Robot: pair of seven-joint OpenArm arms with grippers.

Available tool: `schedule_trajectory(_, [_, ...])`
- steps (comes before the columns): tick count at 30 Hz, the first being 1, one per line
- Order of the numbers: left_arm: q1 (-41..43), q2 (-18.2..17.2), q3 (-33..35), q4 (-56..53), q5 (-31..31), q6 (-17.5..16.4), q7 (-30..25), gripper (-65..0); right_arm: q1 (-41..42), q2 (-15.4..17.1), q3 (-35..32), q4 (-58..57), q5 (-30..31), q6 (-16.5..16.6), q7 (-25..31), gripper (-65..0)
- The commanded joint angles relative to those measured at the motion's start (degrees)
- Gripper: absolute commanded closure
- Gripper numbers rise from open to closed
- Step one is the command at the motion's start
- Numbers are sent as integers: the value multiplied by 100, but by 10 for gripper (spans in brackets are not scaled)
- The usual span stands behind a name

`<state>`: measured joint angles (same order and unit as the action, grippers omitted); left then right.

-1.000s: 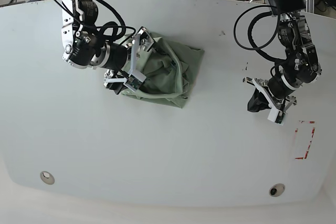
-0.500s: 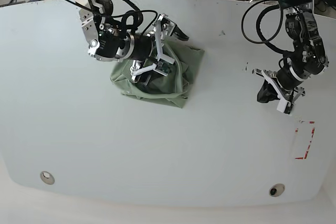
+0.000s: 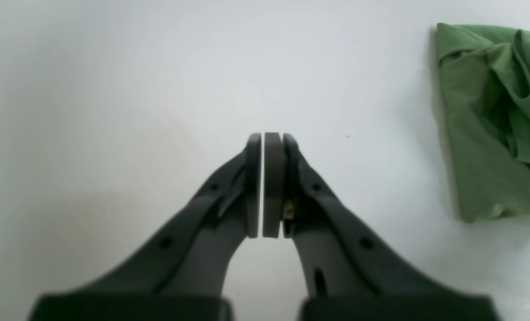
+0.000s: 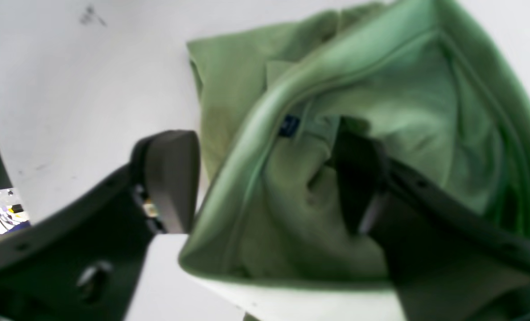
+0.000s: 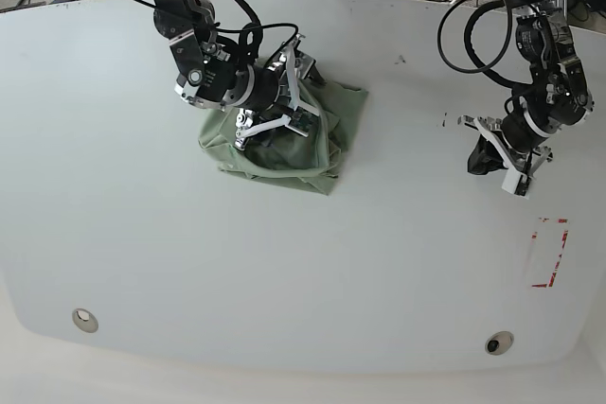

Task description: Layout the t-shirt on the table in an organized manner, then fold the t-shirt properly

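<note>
The sage-green t-shirt (image 5: 317, 134) lies crumpled on the white table (image 5: 303, 262), left of centre at the back. My right gripper (image 5: 289, 101) is down in the heap. In the right wrist view its jaws (image 4: 265, 147) stand apart astride a raised fold near the dark neck label (image 4: 289, 125): one finger (image 4: 358, 178) is sunk in the cloth, the other (image 4: 171, 178) is just outside the fold's edge. My left gripper (image 5: 481, 163) hovers far off to the right, shut with nothing in it (image 3: 263, 138). From there the t-shirt (image 3: 483, 133) shows at the frame's right edge.
A red tape rectangle (image 5: 549, 253) marks the table's right side, below the left gripper. Two round cable holes (image 5: 85, 319) (image 5: 499, 341) sit near the front edge. Small dark specks (image 5: 401, 59) lie to the right of the shirt. Cables and gear crowd the far edge.
The right gripper has swung up and right onto the shirt's top, and its jaws have narrowed around a fold. The left arm has drifted slightly right and up, still shut.
</note>
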<state>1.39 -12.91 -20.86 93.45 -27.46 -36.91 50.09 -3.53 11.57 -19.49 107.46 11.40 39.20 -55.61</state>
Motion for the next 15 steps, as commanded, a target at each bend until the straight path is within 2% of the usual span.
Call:
schedule_trajectory(1, [-90,-76,-19,110,-106,-15,-125,0,67,-10,28,-104,-1,-4,361,-319])
schedule_trajectory(9, [-90,-76,-19,110,-106,-15,-125,0,67,-10,28,-350,-107,-12,564,-157])
schedule_trajectory(15, [-90,-76,-2,101,-98,-15,-125,0,67,-19,28,-254,-80,-21,555,0])
